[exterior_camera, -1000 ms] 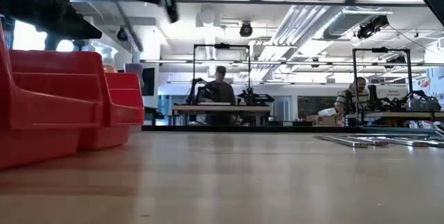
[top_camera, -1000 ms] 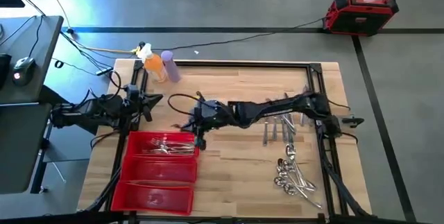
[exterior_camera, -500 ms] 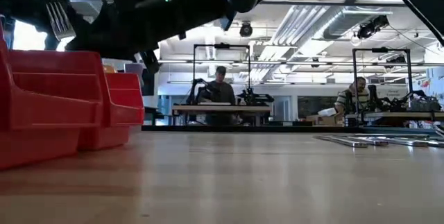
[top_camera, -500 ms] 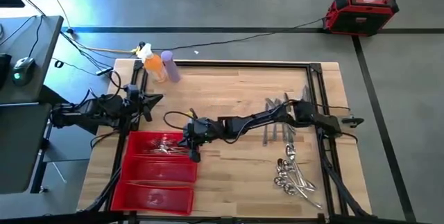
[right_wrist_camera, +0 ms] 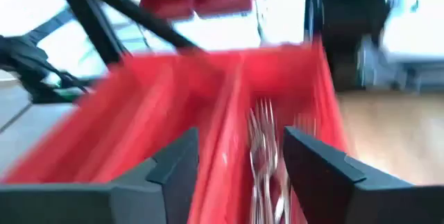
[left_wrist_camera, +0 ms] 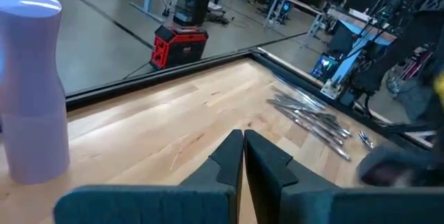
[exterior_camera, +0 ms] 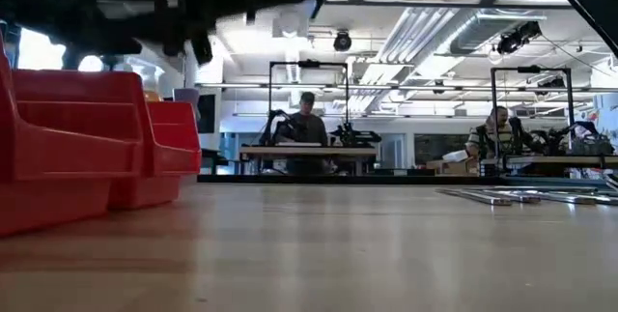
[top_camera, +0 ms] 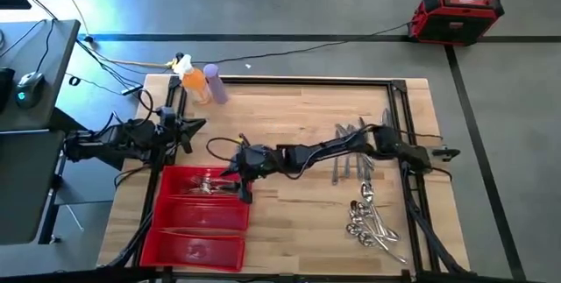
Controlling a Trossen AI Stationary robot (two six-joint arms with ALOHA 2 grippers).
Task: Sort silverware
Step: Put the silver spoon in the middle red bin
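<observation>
The red tray (top_camera: 202,230) lies at the table's near left, and several forks (top_camera: 209,183) lie in its far compartment. My right gripper (top_camera: 242,187) hovers over that compartment's right end. In its wrist view it (right_wrist_camera: 239,175) is open and the forks (right_wrist_camera: 267,154) lie in the tray below it, nothing between the fingers. Knives (top_camera: 351,159) lie at the right middle of the table. Spoons (top_camera: 368,220) lie nearer the front. My left gripper (top_camera: 195,126) waits shut at the table's left edge, its fingers (left_wrist_camera: 243,148) together.
An orange bottle (top_camera: 198,84) and a purple bottle (top_camera: 216,84) stand at the far left corner, close to my left gripper. Bare wood lies between the tray and the knives. In the low view the tray's wall (exterior_camera: 87,138) rises at the left.
My right gripper has moved a little left and nearer from the tray's far right corner, carrying a fork, and has stopped over the tray's far compartment. The fork that hung below it in the low view a moment ago no longer shows there.
</observation>
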